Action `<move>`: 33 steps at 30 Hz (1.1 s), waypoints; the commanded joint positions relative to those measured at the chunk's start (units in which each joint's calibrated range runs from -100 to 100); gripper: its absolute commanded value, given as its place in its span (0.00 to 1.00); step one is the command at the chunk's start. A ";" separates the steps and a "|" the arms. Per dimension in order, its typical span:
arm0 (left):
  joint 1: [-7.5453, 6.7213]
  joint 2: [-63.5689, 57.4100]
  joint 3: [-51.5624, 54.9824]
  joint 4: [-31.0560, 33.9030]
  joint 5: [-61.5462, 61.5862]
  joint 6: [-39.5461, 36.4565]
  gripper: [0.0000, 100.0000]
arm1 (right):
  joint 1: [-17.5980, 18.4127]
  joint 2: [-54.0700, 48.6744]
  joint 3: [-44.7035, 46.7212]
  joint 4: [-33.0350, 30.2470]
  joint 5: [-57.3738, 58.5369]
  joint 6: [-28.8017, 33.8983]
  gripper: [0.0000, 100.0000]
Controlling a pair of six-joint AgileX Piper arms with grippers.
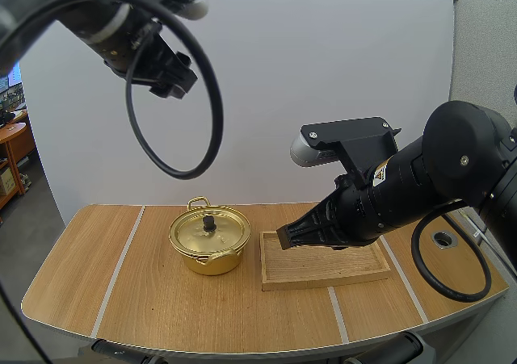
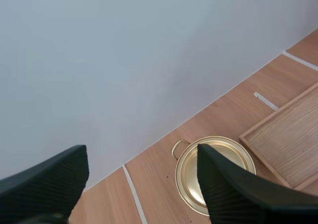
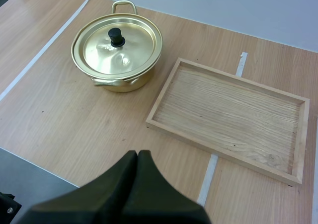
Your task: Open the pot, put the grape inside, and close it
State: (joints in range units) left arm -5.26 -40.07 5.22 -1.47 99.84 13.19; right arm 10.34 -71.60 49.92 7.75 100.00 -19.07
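Nearest, the right arm reaches in from four o'clock, its forearm sloping down toward eight o'clock. The right gripper has its two black fingers pressed together into one dark wedge, with nothing between them. In the high view that wedge hangs above the wooden tray, over its corner nearest the pot. The left arm is raised high at eleven o'clock, and the left gripper is well above the table. Its fingers stand wide apart and empty, looking down on the pot. The gold pot sits mid-table with its lid on and a black knob at the centre. The tray lies just beside it at three o'clock, apart from it.
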 commanded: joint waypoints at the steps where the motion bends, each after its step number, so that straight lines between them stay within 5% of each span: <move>1: -0.06 -5.93 -0.56 0.04 0.16 -2.46 1.00 | -0.17 -0.65 0.12 0.20 0.00 -0.30 0.00; 12: -0.06 -17.73 -0.30 -0.28 0.16 -3.96 1.00 | -0.17 -0.65 0.12 1.44 0.00 -0.30 0.00; 13: -0.06 -18.47 -0.30 -0.33 0.16 -4.64 0.93 | -0.17 -0.65 0.12 1.91 0.00 -0.30 0.00; 16: -0.06 -21.12 -0.30 -1.43 0.16 -5.05 0.12 | -0.17 -0.65 0.12 3.64 0.00 -0.30 0.00; 17: -0.06 -21.92 -0.30 -2.11 0.16 -5.05 0.01 | -0.17 -0.65 0.12 4.14 0.00 -0.30 0.00; 27: -0.06 -31.66 5.28 -5.42 0.16 -6.04 0.01 | -0.17 -1.26 0.12 2.62 -0.67 -0.16 0.00; 33: -0.06 -41.32 15.66 -5.44 0.16 -9.33 0.01 | -2.17 -8.08 0.12 -1.16 -11.84 3.49 0.00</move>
State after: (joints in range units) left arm -5.26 -70.94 9.62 -5.56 99.88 7.74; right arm 10.25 -72.40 49.92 10.69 99.67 -19.07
